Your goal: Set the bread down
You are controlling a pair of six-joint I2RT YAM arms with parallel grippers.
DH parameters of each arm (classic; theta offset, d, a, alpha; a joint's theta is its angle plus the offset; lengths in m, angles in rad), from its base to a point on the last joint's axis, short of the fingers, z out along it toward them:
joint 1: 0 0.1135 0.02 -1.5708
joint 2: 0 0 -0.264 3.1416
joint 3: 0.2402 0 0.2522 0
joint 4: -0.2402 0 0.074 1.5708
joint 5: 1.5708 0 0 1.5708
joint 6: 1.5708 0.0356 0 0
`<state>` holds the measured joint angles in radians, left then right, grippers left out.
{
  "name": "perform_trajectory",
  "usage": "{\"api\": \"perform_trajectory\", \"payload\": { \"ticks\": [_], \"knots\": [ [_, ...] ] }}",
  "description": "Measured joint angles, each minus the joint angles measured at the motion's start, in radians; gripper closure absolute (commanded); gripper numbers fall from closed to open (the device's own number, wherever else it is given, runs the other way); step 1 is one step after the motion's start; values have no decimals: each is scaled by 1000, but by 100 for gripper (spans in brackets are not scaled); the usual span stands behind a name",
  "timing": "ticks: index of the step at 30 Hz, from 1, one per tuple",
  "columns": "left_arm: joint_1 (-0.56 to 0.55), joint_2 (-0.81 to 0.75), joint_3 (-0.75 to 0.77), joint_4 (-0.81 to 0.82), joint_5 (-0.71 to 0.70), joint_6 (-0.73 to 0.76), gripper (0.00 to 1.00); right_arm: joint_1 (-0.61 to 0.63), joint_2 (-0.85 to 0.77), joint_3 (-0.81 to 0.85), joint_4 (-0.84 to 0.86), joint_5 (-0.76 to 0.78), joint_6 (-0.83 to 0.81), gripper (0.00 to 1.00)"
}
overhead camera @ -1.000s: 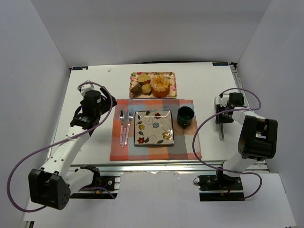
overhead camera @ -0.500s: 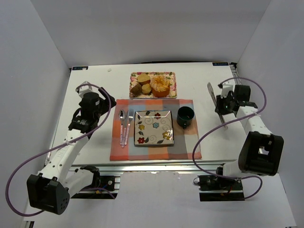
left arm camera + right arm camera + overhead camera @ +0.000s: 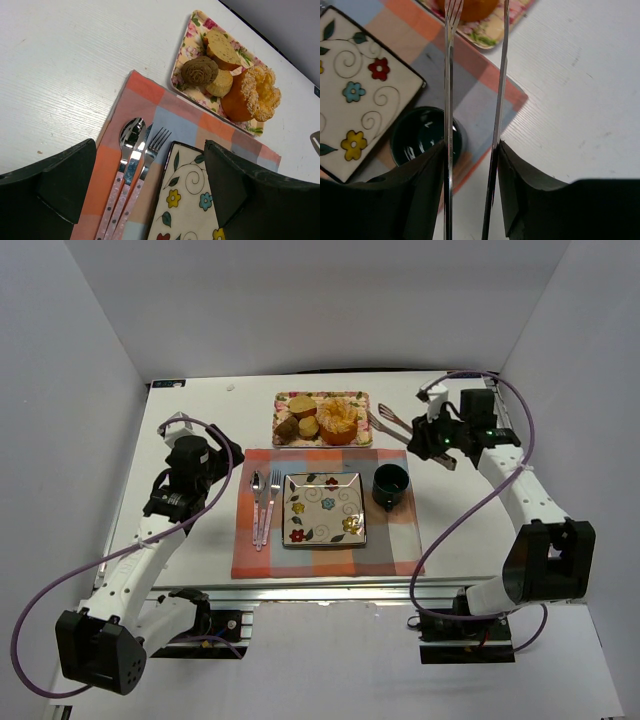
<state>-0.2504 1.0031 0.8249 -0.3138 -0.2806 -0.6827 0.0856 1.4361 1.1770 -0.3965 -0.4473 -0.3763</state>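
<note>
On the placemat point(image 3: 390, 540) at centre, the plate point(image 3: 323, 508) is sitting, cutlery point(image 3: 262, 505) at its 9 o'clock, green cup point(image 3: 390, 485) at 2. L gripper point(image 3: 147, 150) is hovering wide open w/ nothing in it, farther out at 10. R gripper point(image 3: 470, 145) is clamping tongs point(image 3: 449, 75), tips pointing twd the tray point(image 3: 182, 50) at 12. The bread point(image 3: 200, 71) is lying at the tray's 9 o'clock end, tight against the paler buns point(image 3: 220, 84); ring cake point(image 3: 250, 92) is standing btwn it and the tongs. Prob light, soft, crushable: pinch gently across its middle.

tongs point(image 3: 448, 125) tips cut off, plate point(image 3: 187, 192) cropped
</note>
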Motion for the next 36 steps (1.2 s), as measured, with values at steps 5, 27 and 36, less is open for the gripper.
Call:
{"api": "perform_trajectory", "payload": {
  "ticks": [5, 27, 36],
  "knots": [
    [0, -3, 0, 0, 0, -10, 3, 117, 24, 21, 3, -9, -34, 50],
    [0, -48, 0, -47, -30, -29, 2, 571, 352, 201, 180, 256, -272, 44],
    [0, -84, -25, -45, -52, -51, 2, 606, 406, 235, 263, 363, -376, 44]
  ]
}}
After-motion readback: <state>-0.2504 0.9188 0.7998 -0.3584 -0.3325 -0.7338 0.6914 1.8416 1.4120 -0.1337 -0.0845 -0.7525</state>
